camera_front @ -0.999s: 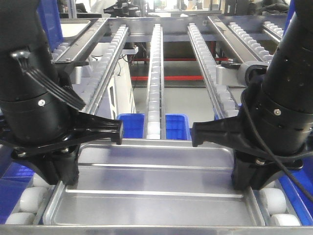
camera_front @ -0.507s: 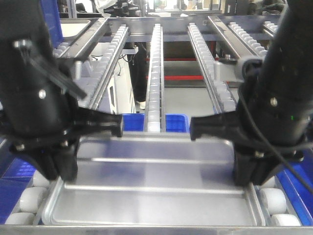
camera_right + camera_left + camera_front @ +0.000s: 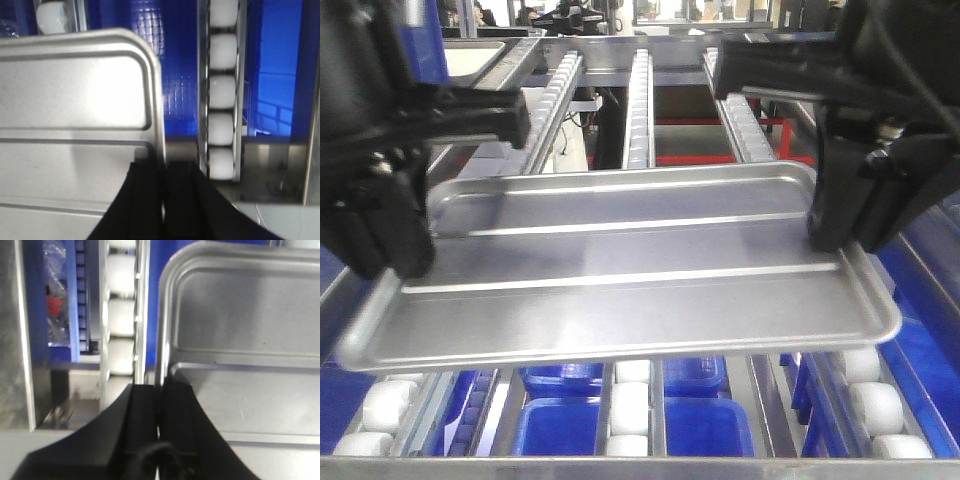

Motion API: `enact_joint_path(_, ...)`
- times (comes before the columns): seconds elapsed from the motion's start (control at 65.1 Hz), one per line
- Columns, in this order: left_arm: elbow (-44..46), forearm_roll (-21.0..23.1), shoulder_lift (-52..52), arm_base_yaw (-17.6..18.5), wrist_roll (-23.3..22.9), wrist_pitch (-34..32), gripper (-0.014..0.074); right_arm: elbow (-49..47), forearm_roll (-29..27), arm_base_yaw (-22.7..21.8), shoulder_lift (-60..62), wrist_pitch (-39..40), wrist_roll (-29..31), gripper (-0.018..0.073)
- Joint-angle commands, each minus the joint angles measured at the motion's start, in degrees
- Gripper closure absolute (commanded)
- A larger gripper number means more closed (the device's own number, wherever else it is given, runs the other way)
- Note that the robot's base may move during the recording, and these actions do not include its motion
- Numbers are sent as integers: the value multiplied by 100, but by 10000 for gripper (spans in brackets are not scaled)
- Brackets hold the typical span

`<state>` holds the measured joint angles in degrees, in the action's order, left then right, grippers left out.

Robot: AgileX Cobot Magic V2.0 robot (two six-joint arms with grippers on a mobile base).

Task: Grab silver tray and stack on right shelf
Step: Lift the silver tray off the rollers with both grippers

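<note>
Silver rectangular ridged metal tray (image 3: 620, 270) hangs mid-frame above white rollers (image 3: 630, 405), left gripper (image 3: 160, 405) and right gripper (image 3: 164, 172) pinching its rims (thin purchase); uneven arm motion could twist it loose.

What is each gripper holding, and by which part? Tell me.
Both hold the silver tray: the left gripper is clamped on the rim of its left short side, the right gripper on the rim of its right short side.

grey floor (image 3: 685, 140) with red stripes (image 3: 720, 158) beyond, blue bins (image 3: 570, 435) below.
</note>
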<state>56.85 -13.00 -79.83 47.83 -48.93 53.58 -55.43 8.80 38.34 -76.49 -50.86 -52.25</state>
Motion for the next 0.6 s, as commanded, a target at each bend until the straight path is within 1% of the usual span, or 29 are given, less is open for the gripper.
enact_joint_path(0.0,-40,-110,375,282,-267,201,697,34,186,297,358,-24,-435,490)
enact_joint_path(0.231,-737,-96,1024,1107,-1114,216,697,833,324,1222,830,-100,-1429,490)
enact_joint_path(0.292,-812,-118,1144,1331,-1310,318,697,987,440,1451,935,-137,-1763,490)
enact_joint_path(0.354,-867,-269,1195,1579,-1615,565,697,1128,654,1764,1024,-227,-2166,490)
enact_joint_path(0.446,-867,-504,1195,1836,-1826,866,697,1181,866,1998,1045,-450,-2368,490)
enact_joint_path(0.584,-867,-493,1184,2040,-1898,888,697,1181,902,2129,1045,-585,-2369,490)
